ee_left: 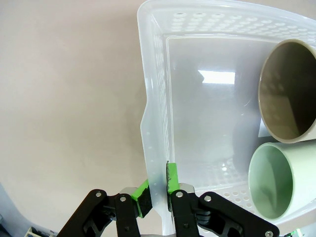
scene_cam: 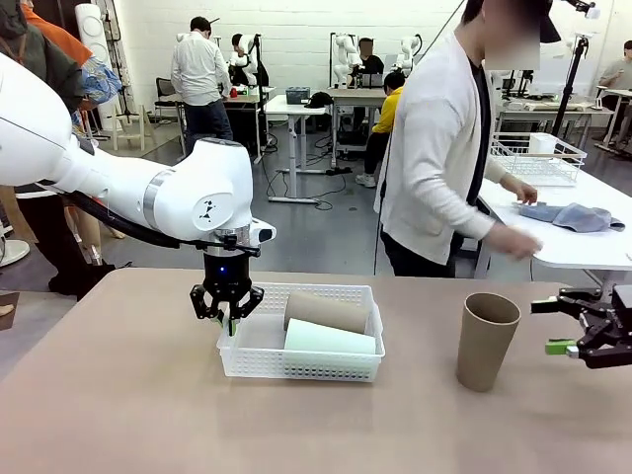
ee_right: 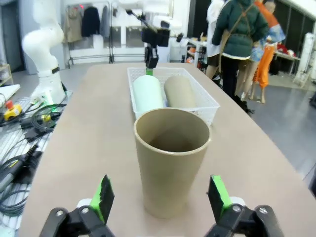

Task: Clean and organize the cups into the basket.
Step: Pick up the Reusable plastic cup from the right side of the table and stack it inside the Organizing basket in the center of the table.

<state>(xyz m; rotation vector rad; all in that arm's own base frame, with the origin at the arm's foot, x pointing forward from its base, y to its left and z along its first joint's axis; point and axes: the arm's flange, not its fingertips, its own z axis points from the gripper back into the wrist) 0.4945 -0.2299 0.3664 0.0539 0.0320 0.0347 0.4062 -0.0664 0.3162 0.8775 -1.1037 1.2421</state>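
The white lattice basket (scene_cam: pixel 259 356) sits mid-table with a tan cup (scene_cam: pixel 326 312) and a pale mint-green cup (scene_cam: pixel 329 339) lying in it on their sides. My left gripper (scene_cam: pixel 228 316) is shut on the basket's left short-end wall (ee_left: pixel 155 163), one finger inside and one outside. The wrist view looks into the tan cup's (ee_left: pixel 289 94) and the mint cup's (ee_left: pixel 276 180) open mouths. Another tan cup (scene_cam: pixel 486 340) stands upright to the right. My right gripper (scene_cam: pixel 563 327) is open beside it; its wrist view shows that cup (ee_right: pixel 170 158) centred ahead of the spread green pads (ee_right: pixel 104 195).
A person in a light cardigan stands at the far right with a hand (scene_cam: pixel 515 240) near a blue cloth (scene_cam: pixel 573 216) on a white side table. A wire basket (scene_cam: pixel 538 158) sits behind. Bare tabletop (scene_cam: pixel 128 395) lies around the basket.
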